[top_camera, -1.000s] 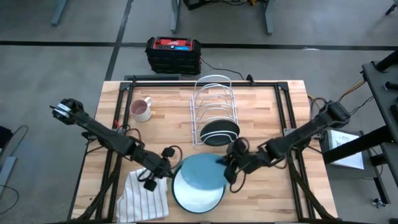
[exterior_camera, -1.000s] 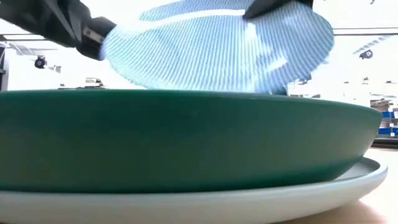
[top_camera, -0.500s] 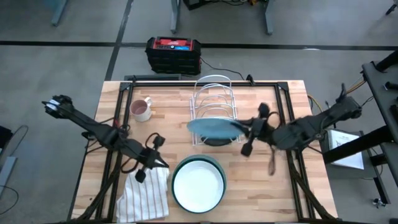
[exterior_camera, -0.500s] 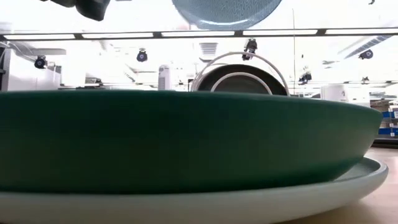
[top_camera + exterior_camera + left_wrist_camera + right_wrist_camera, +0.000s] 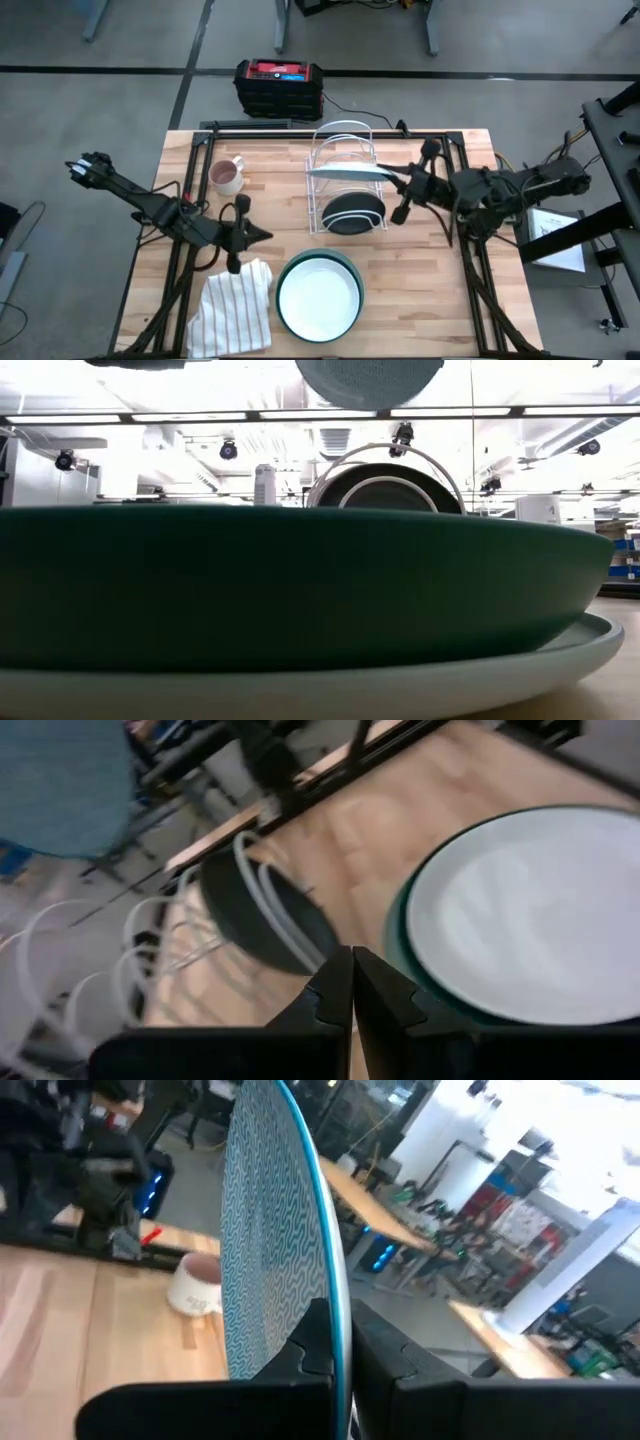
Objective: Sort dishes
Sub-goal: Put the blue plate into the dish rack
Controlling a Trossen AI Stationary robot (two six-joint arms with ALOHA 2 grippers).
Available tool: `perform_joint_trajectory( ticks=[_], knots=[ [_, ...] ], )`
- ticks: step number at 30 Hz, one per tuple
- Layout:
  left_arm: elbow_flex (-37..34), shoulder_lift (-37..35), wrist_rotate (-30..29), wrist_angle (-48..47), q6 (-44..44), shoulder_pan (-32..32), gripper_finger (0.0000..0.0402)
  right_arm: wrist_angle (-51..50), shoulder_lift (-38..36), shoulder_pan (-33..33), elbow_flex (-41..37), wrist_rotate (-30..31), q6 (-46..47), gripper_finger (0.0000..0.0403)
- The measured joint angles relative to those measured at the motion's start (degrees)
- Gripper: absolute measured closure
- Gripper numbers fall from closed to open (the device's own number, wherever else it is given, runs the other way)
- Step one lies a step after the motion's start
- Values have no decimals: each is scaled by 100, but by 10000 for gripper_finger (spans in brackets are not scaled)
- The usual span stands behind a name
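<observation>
My right gripper (image 5: 395,180) is shut on a teal, wave-patterned plate (image 5: 350,172), held on edge above the white wire rack (image 5: 343,140); the plate also shows in the low view (image 5: 370,378). A blackish plate stands upright in the rack's near slot. At the near middle, a dark green plate (image 5: 300,580) with a pale inside (image 5: 320,300) rests on a pale plate (image 5: 540,660). My left gripper (image 5: 262,236) hovers shut and empty left of that stack, above the striped cloth (image 5: 235,310). My right gripper pinches the teal plate's rim (image 5: 338,1315) between its two fingers, at the plate's right-hand edge. The fingers come about level from the table's right side. The plate is lifted clear, standing nearly on edge over the rack.
A pink-and-white mug (image 5: 228,176) stands at the far left of the table. A black and red box (image 5: 278,85) sits on the floor beyond the far edge. Bare wood lies right of the plate stack (image 5: 420,290).
My right gripper has carried the teal plate up from over the stack toward the far edge, to above the rack, rolling it from flat to on edge. My left gripper has drawn away from the plate's left edge, up and toward the table's far edge.
</observation>
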Motion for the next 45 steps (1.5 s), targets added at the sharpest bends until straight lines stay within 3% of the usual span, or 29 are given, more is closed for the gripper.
perform_joint_trajectory(
  ticks=[7,22,34,45],
  knots=[
    [0,-8,-846,-234,34,0,401,-75,-189,-646,-257,-605,127,403],
    [0,-146,-1199,-452,-34,96,401,-406,-302,-1898,-708,-2259,649,403],
    [0,-195,-1202,-468,-62,129,401,-611,-295,-2378,-1108,-2685,968,403],
    [0,-192,-1203,-452,-80,166,401,-561,-293,-2429,-1479,-2770,1190,403]
  ],
)
